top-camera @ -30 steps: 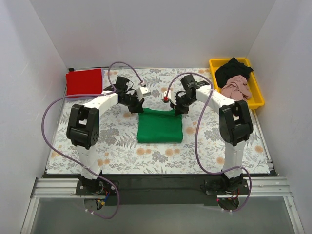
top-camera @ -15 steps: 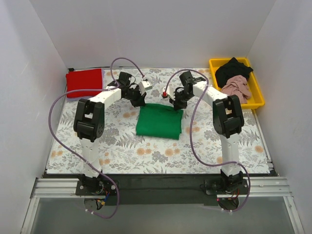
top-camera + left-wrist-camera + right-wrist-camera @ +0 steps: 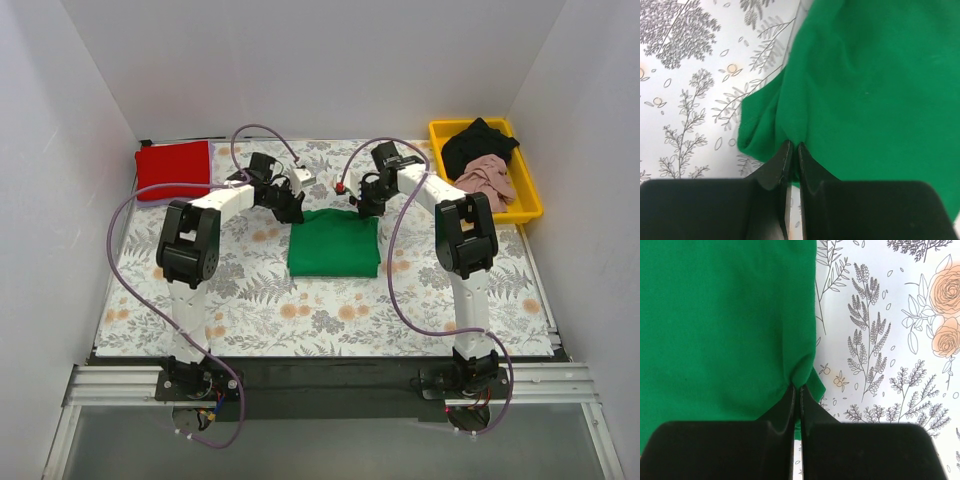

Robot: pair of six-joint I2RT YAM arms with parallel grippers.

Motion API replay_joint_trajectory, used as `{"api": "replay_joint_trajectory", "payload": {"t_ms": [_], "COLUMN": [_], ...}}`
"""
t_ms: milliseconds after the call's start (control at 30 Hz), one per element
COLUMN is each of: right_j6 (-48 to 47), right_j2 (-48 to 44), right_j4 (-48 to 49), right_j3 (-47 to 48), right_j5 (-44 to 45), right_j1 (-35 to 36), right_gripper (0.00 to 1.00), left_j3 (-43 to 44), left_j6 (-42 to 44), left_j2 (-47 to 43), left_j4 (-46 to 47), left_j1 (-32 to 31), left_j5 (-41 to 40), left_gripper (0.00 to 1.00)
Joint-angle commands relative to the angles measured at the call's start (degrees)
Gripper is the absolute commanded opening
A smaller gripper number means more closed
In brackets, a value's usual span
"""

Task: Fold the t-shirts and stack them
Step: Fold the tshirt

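**Pinching both far corners of the green t-shirt point(image 3: 333, 243)**

Lies folded into a rough rectangle at the middle of the desk point(image 3: 320, 372), flat on the grey-and-orange floral cloth point(image 3: 250, 290), near edge towards the arm bases.

Meets the left hand point(image 3: 791, 150) at the far-left corner. Fingers pressed together there on a bunched ridge of green cloth. Puckers out in a small flap to one side of the fingertips in the left wrist view, with floral print showing beyond it.

Meets the right hand point(image 3: 796, 392) at the far-right corner. Likewise clamped tight, on a small gather at the shirt's edge. Creases drawn in towards the fingertips, and bare floral print just beside them.

From above: reaching in from either side, both arms bent over the far edge of the shirt, both hands low at cloth level. Cannot tell whether the pinched corners are raised off the desk or resting on it.

Elsewhere: a folded red t-shirt point(image 3: 173, 168) lying flat at the far-left corner, well apart from the green one. At the far right, a yellow tray point(image 3: 437, 140) holding a crumpled black t-shirt point(image 3: 478, 143) at its far end and a crumpled pink t-shirt point(image 3: 486, 180) just nearer, the two touching.
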Motion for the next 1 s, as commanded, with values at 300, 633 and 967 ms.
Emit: {"api": "replay_joint_trajectory", "payload": {"t_ms": [300, 633, 967], "right_j6": [-3.3, -1.8, 20.8], "right_j2": [-10.2, -0.9, -5.9], "right_j4": [2.2, 4.1, 10.2], "right_j3": [-6.1, 0.0, 7.8], "right_j5": [-0.8, 4.8, 9.5], "right_j1": [-1.9, -2.6, -4.6], "right_gripper": [0.01, 0.05, 0.72], "left_j3": [1.8, 7.4, 6.6], "left_j6": [-2.3, -5.8, -34.0], "left_j2": [-6.4, 1.6, -4.7], "left_j4": [2.5, 5.7, 15.4], "left_j1": [-2.5, -2.4, 2.1], "left_j5": [2.4, -4.9, -18.7], "left_gripper": [0.0, 0.16, 0.33]}}
